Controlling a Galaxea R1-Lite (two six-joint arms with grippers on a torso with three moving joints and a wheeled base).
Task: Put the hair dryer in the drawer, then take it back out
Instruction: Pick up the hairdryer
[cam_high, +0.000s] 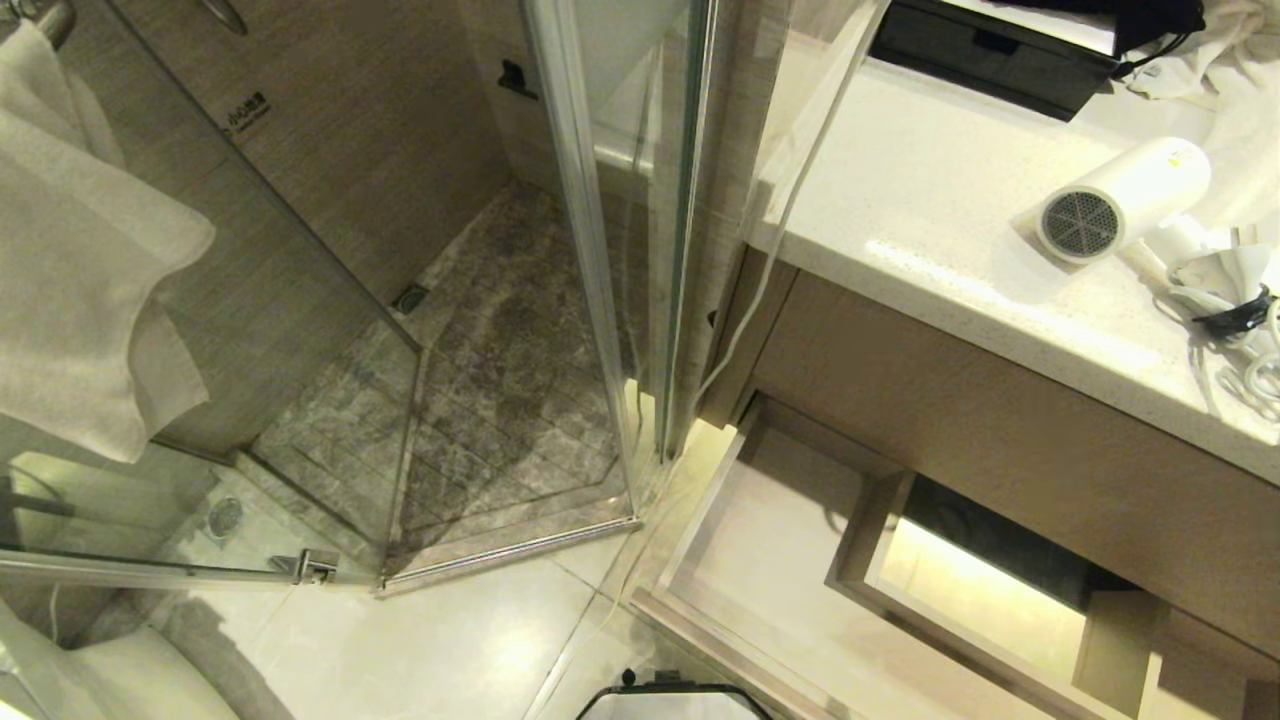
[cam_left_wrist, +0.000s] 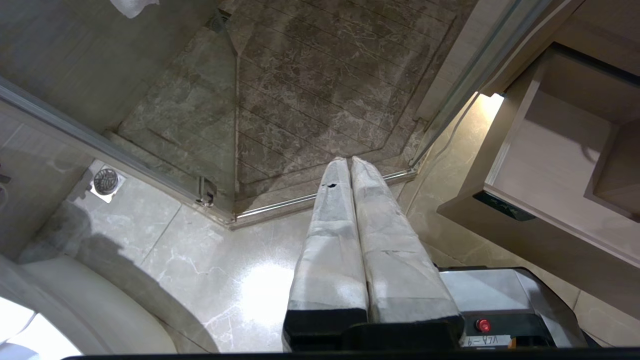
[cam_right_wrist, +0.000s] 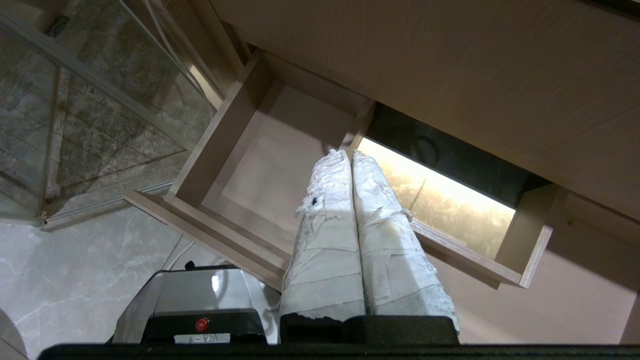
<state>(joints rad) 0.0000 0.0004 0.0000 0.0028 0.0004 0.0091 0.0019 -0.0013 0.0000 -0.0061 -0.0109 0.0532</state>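
The white hair dryer lies on its side on the pale countertop at the right, grey grille facing me, its white cord coiled beside it. Below the counter the light wood drawer stands pulled out and holds nothing; a boxed cut-out sits inside it. The drawer also lies under my right gripper, which is shut and holds nothing. My left gripper hangs shut over the floor by the shower threshold, with the drawer off to its side. Neither arm shows in the head view.
A glass shower enclosure with a metal frame stands left of the vanity. A white towel hangs at far left. A black tray and a white cloth sit at the back of the counter. The robot's base is below.
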